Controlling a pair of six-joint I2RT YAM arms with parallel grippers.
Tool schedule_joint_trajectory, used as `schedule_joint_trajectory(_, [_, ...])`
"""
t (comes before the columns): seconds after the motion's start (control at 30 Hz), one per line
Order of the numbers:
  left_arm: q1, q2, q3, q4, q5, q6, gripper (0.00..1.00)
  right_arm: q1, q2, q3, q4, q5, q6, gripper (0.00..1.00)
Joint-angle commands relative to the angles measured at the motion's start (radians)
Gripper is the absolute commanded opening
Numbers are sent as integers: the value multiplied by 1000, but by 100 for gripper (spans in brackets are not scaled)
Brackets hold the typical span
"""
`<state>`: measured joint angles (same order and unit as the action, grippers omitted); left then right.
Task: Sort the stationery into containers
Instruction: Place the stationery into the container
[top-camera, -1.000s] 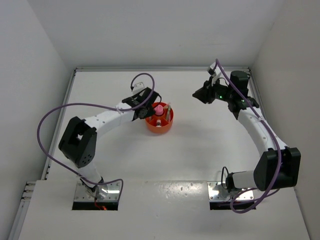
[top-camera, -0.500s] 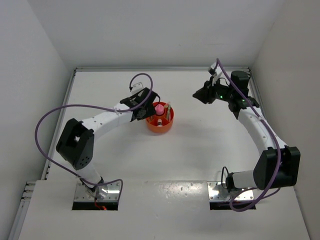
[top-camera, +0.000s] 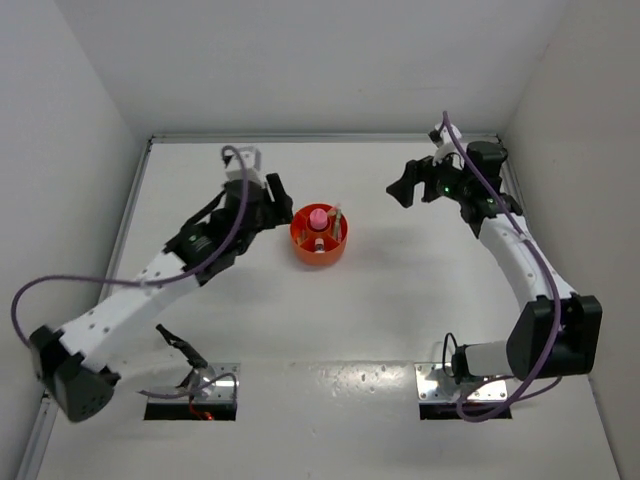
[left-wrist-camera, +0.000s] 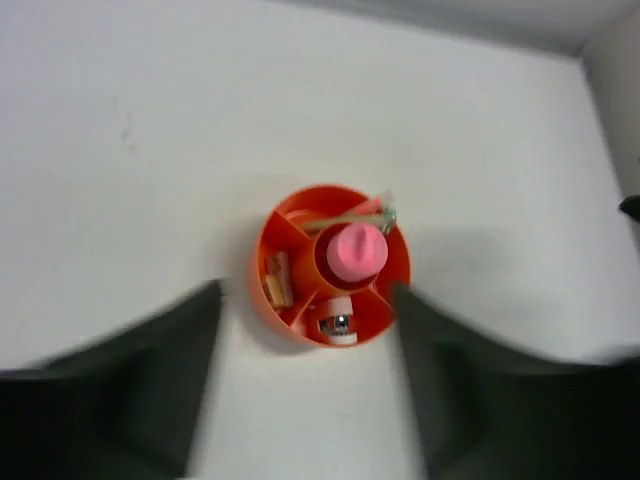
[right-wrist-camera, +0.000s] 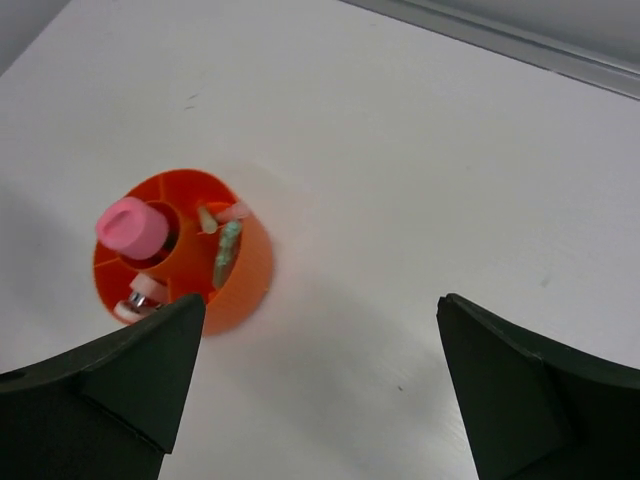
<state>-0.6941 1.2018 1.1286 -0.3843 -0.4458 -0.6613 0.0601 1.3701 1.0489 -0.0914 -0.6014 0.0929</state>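
Orange organiser (top-camera: 318, 258) on white table (top-camera: 400, 300), white walls (top-camera: 300, 60) around

Count, ahead of the left gripper (left-wrist-camera: 307, 292):
- Organiser (left-wrist-camera: 258, 290): 1
- Pink cylinder (left-wrist-camera: 357, 250): 1
- Small whitish item: 1
- Green stick (right-wrist-camera: 228, 252): 1
- Pale stick (right-wrist-camera: 208, 218): 1
- Pen (right-wrist-camera: 238, 209): 1
- Beige blocks (left-wrist-camera: 277, 280): seemingly 2, blurred

Grippers: 2, counting the right gripper (right-wrist-camera: 320, 300).
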Motion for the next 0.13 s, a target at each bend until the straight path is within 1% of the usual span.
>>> schedule_joint_trajectory(0.0, [43,-138,-104,76,-63,118,100,-11,-92,11,16,221,70,100])
schedule_joint_trajectory(0.03, [57,-181,-121,55,-76,127,100,-11,-118,-10,16,282,58,100])
schedule_joint_trajectory(0.07, [70,-197,-151,45,-99,127,100,-11,-141,-42,16,302,15,100])
schedule_joint_trajectory(0.1, [82,-211,-165,45,-99,140,100,-11,-188,-61,4,322,14,100])
